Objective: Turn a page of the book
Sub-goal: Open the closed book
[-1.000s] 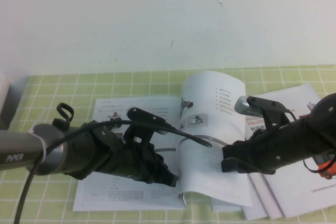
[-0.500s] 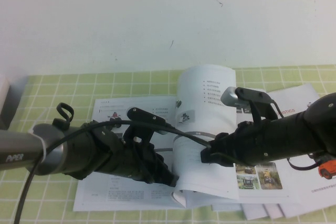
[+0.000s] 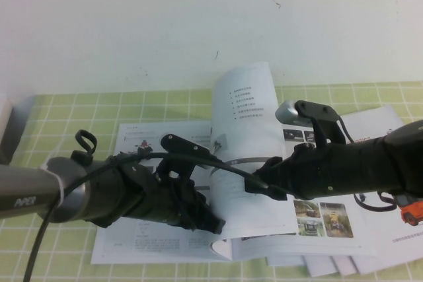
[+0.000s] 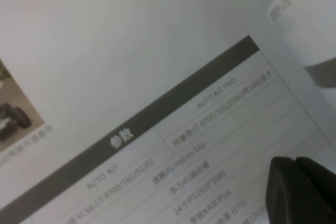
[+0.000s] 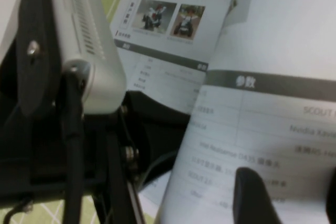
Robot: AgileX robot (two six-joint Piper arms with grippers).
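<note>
White page (image 3: 248,107) upright, long axis near-vertical; right pincer (image 3: 259,186) at its right side.

Book's (image 3: 165,242) print blurred, arm-hidden

Lab-style test bench, bare white wall (image 3: 132,24), green-checked tabletop (image 3: 66,107)

In the lower middle of the frame the book (image 3: 165,242) lies open on the green checked table (image 3: 59,113), its page (image 3: 248,143) standing raised at centre, with the left gripper (image 3: 213,224) low beside it and the right gripper (image 3: 261,186) against its right face.
</note>
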